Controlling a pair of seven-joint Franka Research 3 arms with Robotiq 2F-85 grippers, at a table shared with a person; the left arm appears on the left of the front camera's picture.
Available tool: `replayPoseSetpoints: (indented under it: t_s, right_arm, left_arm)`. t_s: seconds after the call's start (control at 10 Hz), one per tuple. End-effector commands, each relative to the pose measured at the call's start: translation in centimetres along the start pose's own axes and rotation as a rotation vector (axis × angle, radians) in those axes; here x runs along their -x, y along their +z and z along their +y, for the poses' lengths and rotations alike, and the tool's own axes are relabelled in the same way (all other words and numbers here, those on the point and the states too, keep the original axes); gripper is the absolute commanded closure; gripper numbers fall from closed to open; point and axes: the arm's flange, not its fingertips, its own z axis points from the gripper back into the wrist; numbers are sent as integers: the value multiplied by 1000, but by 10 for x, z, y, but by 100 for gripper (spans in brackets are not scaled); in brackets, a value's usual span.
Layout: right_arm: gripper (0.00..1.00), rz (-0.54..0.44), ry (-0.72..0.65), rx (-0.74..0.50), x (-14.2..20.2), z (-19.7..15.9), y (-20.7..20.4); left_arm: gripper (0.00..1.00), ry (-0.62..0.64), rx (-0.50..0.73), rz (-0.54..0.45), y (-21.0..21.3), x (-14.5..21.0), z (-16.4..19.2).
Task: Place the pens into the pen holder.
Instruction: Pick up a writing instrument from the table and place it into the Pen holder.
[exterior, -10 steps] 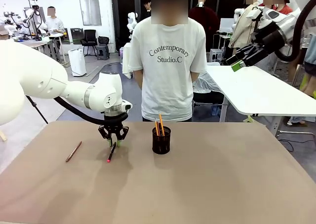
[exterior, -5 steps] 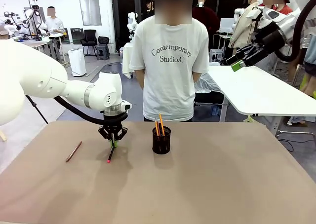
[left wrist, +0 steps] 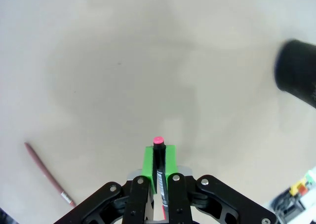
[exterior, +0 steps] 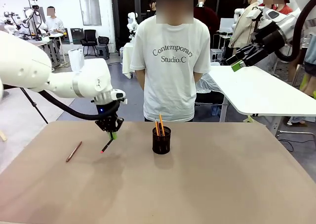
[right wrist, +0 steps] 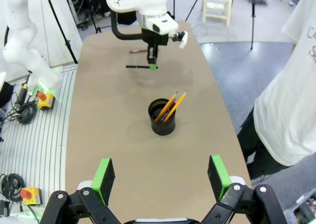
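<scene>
Left tool (exterior: pixel 113 134) clamped tight on black pen (exterior: pixel 107 145)

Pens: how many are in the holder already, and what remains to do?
Done: two orange pencils and a dark pen with a pink end stand in the pen holder. In hand: the left tool is shut on the black pen, red tip pointing down. Left: that pen must go into the holder, and the brownish-pink pen lies on the table, untouched. The right tool is open.
</scene>
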Motion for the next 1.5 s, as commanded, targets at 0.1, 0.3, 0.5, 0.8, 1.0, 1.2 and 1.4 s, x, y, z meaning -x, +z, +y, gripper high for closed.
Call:
replayPoseSetpoints:
  t_s: [0.1, 0.3, 0.5, 0.8, 1.0, 1.2, 1.4]
  right_arm:
    - [0, 1, 3, -3, -1, 0, 1]
    - [0, 1, 3, -3, -1, 0, 1]
    - [0, 1, 3, -3, -1, 0, 1]
    - [0, 1, 3, -3, -1, 0, 1]
    - [0, 1, 3, -3, -1, 0, 1]
    - [0, 1, 3, -3, -1, 0, 1]
    - [0, 1, 3, -3, -1, 0, 1]
  left_arm:
    - [100, -246, 215, -61, 32, 24, 14]
    - [100, -458, 307, -173, 51, 33, 9]
    - [100, -727, 371, -348, 63, 45, 2]
    - [100, -941, 349, -663, 75, 55, 4]
    - [100, -917, 452, -721, 84, 56, 6]
    - [100, -918, 302, -658, 89, 35, -4]
    - [100, -918, 302, -658, 89, 35, -4]
